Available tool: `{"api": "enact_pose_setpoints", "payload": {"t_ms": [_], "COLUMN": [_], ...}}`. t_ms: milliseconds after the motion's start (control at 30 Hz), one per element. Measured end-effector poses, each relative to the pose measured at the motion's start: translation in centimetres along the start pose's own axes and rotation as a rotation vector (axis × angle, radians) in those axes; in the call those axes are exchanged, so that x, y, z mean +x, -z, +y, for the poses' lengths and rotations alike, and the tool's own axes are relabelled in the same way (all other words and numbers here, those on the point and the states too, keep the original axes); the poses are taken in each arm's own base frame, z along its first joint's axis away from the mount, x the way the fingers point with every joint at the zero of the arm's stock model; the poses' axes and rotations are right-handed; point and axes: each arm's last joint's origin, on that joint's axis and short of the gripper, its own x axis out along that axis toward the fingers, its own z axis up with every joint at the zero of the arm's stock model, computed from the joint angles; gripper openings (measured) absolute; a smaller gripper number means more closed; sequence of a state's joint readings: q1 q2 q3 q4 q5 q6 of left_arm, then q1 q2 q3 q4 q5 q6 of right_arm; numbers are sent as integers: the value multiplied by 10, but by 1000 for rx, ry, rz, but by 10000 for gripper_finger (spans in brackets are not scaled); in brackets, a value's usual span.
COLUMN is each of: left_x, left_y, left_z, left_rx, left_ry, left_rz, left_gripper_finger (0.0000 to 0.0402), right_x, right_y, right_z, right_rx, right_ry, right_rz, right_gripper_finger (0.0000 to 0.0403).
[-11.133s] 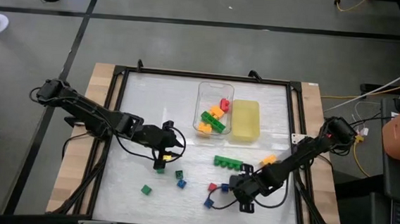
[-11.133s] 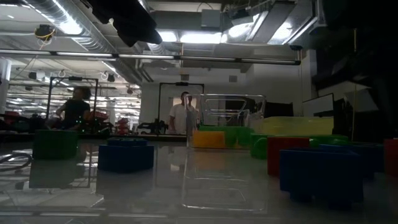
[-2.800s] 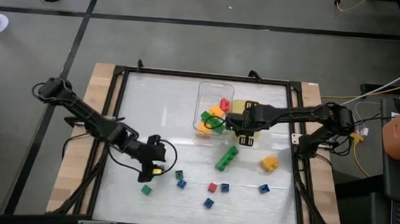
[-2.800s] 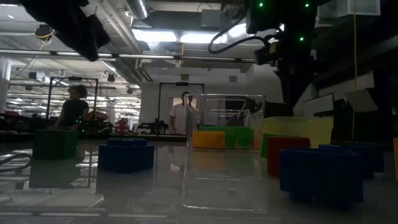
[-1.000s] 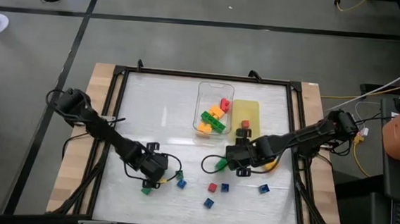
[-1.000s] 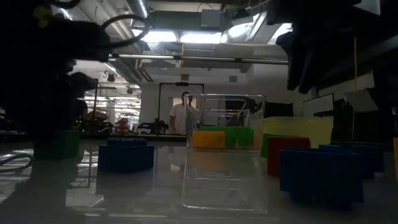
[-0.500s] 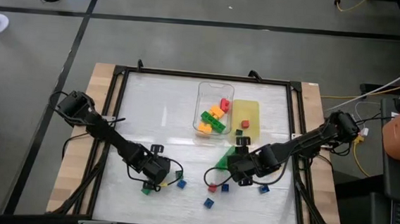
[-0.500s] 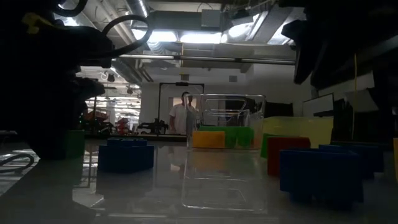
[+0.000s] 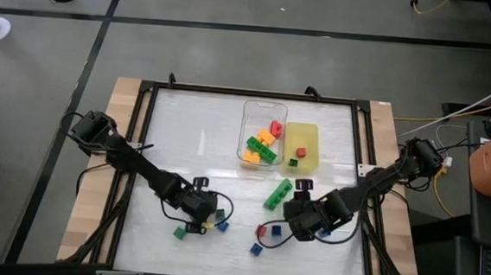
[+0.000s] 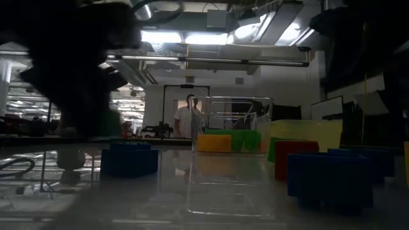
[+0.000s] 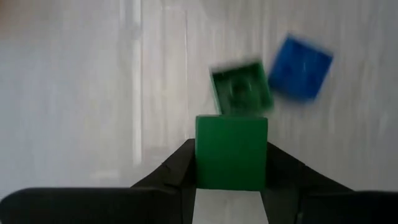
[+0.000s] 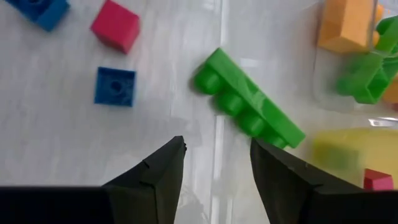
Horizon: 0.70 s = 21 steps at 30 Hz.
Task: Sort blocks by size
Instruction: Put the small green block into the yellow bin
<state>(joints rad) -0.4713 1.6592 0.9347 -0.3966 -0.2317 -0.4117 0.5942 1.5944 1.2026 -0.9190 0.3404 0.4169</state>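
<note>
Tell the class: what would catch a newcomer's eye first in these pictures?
Probably the left gripper, low over the table's front left, shut on a small green cube, with another green cube and a blue cube lying just beyond it. Next, the long green studded bar lying slantwise mid-table, with the open right gripper beside it. Behind them sit a clear tray of bigger blocks and a yellow tray.
</note>
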Motion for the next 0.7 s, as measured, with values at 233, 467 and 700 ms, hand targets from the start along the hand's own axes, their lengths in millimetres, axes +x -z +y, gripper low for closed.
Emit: {"api": "enact_pose_setpoints", "payload": {"t_ms": [233, 467, 700], "left_x": [-5, 1, 20], "left_y": [-52, -102, -132], "left_z": [24, 75, 139], "left_rx": [14, 103, 58], "left_ry": [17, -118, -206], "left_rz": [-312, -742, -926], "left_gripper_finger": [116, 116, 128], "right_x": [-10, -17, -21], "right_y": [18, 30, 34], "right_z": [17, 28, 36], "right_rx": [-59, -11, 74], "right_ry": [91, 162, 141], "right_rz": [20, -4, -19], "right_gripper_finger": [184, 184, 184]}}
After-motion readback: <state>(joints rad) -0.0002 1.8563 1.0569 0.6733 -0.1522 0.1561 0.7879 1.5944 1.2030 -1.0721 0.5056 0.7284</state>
